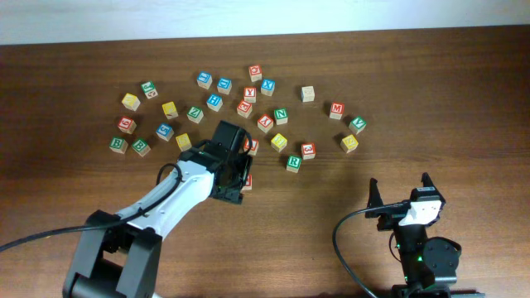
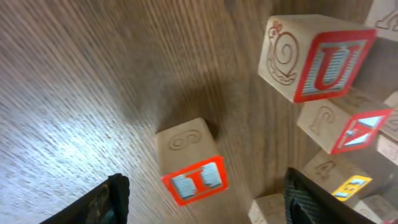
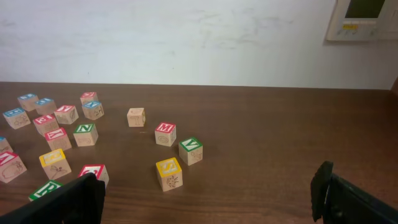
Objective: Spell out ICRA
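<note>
Left wrist view is showing the left gripper (image 2: 208, 200) standing released, its fingers (image 2: 113, 198) straddling the red I cube (image 2: 191, 167) without touching it. That cube is sitting on the tabletop (image 2: 74, 93), near a red U cube (image 2: 317, 59). Overhead, the right gripper (image 1: 399, 189) is hovering spread wide, grasping nothing. The green R cube (image 1: 293, 162) is lying just beside a red cube marked 3 (image 1: 308, 150).
</note>
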Motion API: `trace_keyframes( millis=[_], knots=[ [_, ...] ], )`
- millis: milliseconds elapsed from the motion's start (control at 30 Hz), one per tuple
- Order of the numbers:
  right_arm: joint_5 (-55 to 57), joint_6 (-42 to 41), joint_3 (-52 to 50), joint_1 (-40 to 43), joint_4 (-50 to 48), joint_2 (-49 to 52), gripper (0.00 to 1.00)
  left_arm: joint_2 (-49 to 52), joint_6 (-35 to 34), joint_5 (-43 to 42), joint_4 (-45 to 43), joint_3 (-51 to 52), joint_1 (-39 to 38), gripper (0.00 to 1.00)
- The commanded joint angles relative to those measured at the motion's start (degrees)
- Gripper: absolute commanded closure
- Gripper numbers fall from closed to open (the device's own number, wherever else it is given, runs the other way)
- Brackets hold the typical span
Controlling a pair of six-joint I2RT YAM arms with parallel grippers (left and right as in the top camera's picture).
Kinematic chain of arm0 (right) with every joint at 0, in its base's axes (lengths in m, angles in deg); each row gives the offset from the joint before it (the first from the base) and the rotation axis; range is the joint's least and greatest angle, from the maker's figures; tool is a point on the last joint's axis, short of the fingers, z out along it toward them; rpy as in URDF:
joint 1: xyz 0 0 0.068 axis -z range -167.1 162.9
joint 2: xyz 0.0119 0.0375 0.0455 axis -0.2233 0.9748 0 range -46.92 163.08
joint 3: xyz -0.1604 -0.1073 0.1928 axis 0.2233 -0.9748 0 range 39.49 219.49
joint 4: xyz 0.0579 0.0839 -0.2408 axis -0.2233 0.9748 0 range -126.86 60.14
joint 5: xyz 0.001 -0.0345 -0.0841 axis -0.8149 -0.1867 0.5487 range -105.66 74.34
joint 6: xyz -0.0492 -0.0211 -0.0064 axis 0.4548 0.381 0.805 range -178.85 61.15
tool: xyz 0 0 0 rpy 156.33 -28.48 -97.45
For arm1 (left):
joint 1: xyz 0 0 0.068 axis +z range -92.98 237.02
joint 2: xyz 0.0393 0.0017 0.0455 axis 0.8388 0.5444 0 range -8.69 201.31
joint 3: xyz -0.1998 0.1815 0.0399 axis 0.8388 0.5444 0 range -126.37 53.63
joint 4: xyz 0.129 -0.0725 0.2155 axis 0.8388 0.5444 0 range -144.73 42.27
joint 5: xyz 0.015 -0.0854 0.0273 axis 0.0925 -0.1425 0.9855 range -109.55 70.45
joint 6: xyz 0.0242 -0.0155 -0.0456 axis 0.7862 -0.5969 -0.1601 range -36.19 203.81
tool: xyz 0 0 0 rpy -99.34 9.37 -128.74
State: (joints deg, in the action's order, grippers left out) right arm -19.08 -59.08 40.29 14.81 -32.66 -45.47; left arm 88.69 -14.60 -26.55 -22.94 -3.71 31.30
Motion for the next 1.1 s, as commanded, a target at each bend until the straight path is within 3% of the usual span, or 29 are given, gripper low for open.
trace_keyframes(
  millis=[0, 233, 400, 633, 800, 867, 1067],
  knots=[
    [0.50, -0.63, -0.48, 0.33, 0.04, -0.33, 0.02, -0.74, -1.44, 1.05, -0.70, -0.57, -0.17, 0.30],
    [0.48, -0.63, -0.48, 0.33, 0.04, -0.33, 0.02, 2.21, -3.78, 0.79, -0.72, -0.57, -0.17, 0.30],
    [0.50, -0.63, -0.48, 0.33, 0.04, -0.33, 0.02, 3.06, -3.76, 0.66, -0.72, -0.57, -0.17, 0.36],
    [0.50, -0.63, -0.48, 0.33, 0.07, -0.33, 0.02, 3.08, -2.23, 0.66, -0.66, -0.57, -0.17, 0.53],
    [0.48, -0.63, -0.48, 0.33, 0.04, -0.33, 0.02, 3.08, -2.21, 0.68, -0.42, -0.57, -0.17, 0.55],
    [0.48, -0.63, -0.48, 0.33, 0.07, -0.33, 0.02, 3.08, -2.19, 0.66, 0.02, -0.57, -0.17, 0.61],
    [0.48, -0.63, -0.48, 0.33, 0.07, -0.33, 0.02, 3.08, 3.67, 0.83, 0.44, -0.57, -0.17, 0.64]
  ],
)
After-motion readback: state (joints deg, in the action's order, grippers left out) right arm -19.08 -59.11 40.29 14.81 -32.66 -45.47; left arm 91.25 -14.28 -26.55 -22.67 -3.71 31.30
